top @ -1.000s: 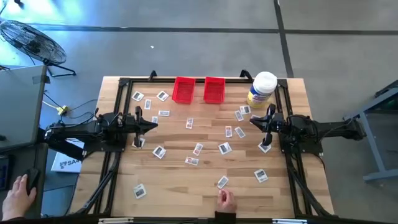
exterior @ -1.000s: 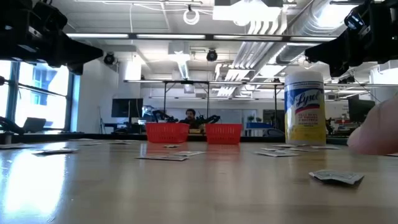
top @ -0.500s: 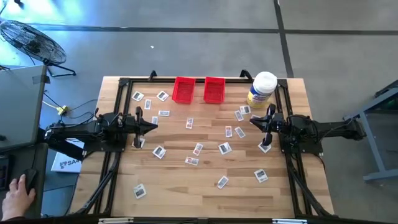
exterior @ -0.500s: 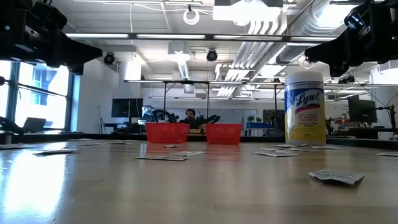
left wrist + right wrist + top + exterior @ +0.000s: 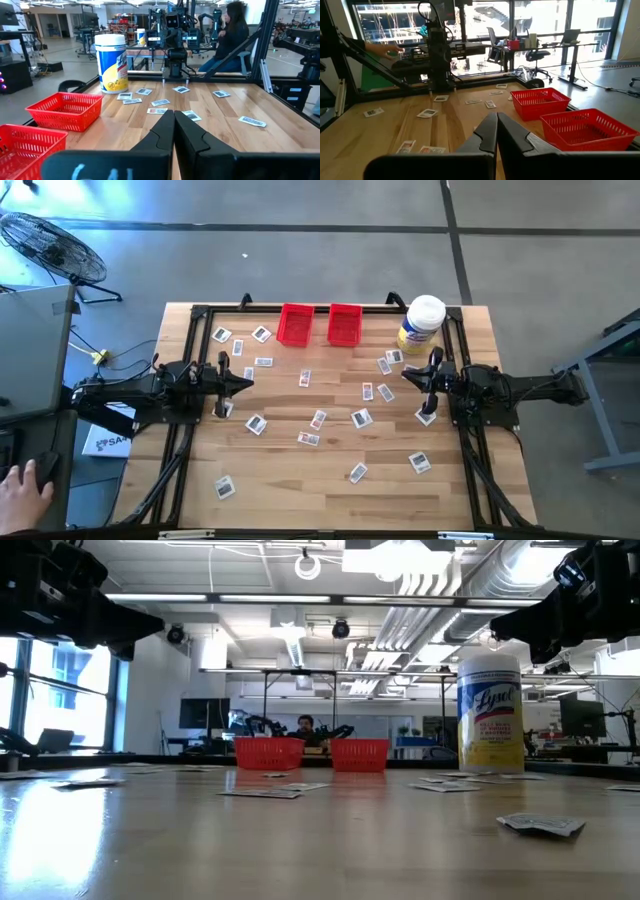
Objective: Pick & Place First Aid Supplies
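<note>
The first aid supplies, several small flat white packets with dark print, lie scattered flat on the wooden table (image 5: 330, 465), for instance one (image 5: 361, 418) in the middle, one (image 5: 357, 472) toward the near edge and one (image 5: 540, 825) close to the low camera. My left gripper (image 5: 248, 380) (image 5: 174, 112) hovers at the table's left side, level and shut on nothing. My right gripper (image 5: 405, 375) (image 5: 497, 116) hovers at the right side facing it, also shut with nothing between its fingers. Both stand well above the packets.
Two red bins (image 5: 295, 325) (image 5: 344, 325) stand side by side at the far edge. A white-lidded, yellow-labelled jar (image 5: 422, 323) stands at the far right corner. A black frame (image 5: 180, 460) runs along the table's edges. A person's hand (image 5: 20, 480) rests off the table at the lower left.
A person's hand that reached onto the table's near edge beside a packet has drawn back out of view; the packet lies where it was. Both arms have kept still.
</note>
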`<state>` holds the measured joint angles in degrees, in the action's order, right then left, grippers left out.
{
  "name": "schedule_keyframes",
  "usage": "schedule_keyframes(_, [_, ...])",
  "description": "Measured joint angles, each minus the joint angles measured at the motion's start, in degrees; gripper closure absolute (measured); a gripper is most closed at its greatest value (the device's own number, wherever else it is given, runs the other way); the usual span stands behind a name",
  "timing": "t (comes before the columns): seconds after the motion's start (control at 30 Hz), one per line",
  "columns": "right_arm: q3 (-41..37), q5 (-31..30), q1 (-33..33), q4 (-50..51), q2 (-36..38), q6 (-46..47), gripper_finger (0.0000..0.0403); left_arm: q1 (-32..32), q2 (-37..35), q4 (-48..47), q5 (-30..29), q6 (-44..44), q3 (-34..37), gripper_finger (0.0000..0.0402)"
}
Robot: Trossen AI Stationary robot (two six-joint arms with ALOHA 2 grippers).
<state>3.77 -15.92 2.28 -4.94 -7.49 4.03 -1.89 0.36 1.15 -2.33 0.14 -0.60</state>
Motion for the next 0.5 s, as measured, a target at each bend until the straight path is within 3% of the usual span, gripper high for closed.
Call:
schedule_keyframes(0.27, [0.00, -0.13, -0.02, -0.24, 0.00, -0.16, 0.0401, 0.00, 0.00, 0.00, -0.15, -0.02, 0.00, 0.0401])
schedule_keyframes(0.37, [0.00, -1.29, -0.02, -3.29, 0.00, -1.81, 0.0402, 0.00, 0.00, 0.00, -0.15, -0.04, 0.00, 0.0401])
schedule_keyframes(0.5, [0.00, -1.30, -0.02, -8.92, 0.02, 2.76, 0.0399, 0.00, 0.00, -0.01, -0.17, -0.04, 0.00, 0.0401])
